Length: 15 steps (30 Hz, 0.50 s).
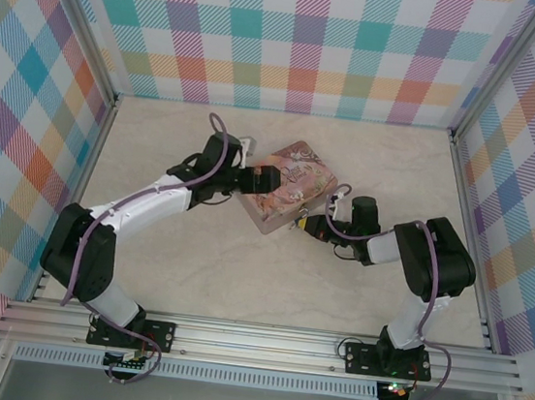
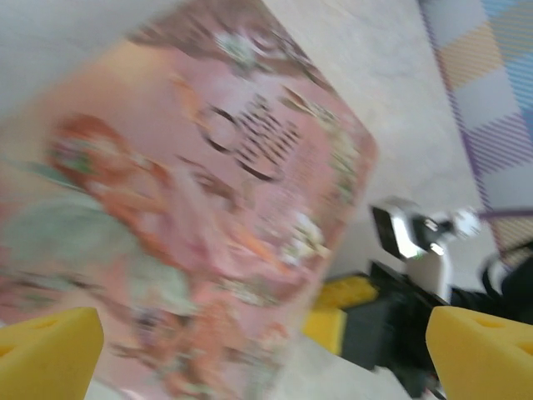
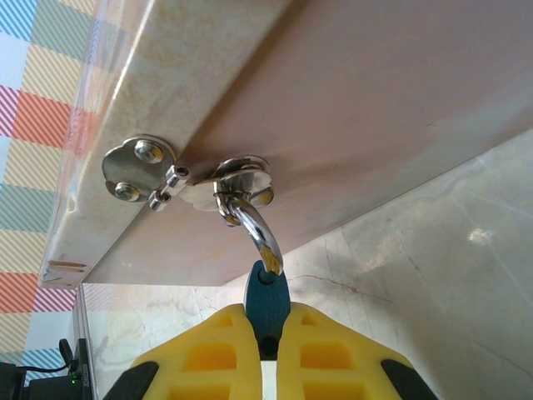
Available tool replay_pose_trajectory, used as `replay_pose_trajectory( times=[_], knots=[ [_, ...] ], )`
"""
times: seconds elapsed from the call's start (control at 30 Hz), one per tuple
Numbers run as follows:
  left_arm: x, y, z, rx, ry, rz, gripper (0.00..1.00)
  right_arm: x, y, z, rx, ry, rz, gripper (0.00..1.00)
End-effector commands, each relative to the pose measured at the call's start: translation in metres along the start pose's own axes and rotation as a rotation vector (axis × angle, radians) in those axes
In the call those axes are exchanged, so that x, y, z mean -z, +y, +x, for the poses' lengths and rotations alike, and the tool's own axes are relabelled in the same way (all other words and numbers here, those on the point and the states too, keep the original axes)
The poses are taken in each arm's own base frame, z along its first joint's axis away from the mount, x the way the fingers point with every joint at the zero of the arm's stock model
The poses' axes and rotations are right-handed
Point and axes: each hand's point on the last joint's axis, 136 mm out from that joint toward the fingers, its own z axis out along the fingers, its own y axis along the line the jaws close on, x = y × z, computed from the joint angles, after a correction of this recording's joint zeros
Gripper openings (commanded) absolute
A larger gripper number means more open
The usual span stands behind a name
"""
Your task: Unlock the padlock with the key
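Right gripper (image 3: 266, 362) is clamping shut on the padlock (image 3: 267, 298) at the lower centre of the wrist view, its shackle (image 3: 258, 229) hanging through the hasp (image 3: 240, 172) on the pink tin (image 3: 375, 100). Left gripper (image 2: 266, 350) is gaping wide, holding nothing, hovering over the tin's lid. The danger: any tug is likely dragging the tin or twisting that thin shackle, and those pads are probably covering the keyhole, blocking the key.

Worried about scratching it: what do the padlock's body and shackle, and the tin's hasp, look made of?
The padlock body is evenly teal with a dull sheen, so painted metal or plastic. The shackle is polished silvery metal with bright glints. The hasp is shiny metal plate.
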Motion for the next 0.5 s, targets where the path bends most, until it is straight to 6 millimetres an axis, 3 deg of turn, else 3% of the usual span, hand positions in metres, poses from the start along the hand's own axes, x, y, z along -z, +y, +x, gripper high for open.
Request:
replay_pose_trajectory(
  times=[0.0,0.17,0.47],
  knots=[
    [-0.008,-0.039,0.013,0.044,0.048,0.152,0.98,0.0,0.019,-0.012,0.065,-0.036,-0.054,0.07],
    [-0.026,-0.046,0.033,0.068,0.094,0.179,0.98,-0.002,0.02,-0.013,0.067,-0.034,-0.055,0.07],
    [-0.056,0.001,0.063,0.083,0.159,0.02,0.97,-0.002,0.02,-0.011,0.069,-0.027,-0.045,0.07]
  ],
)
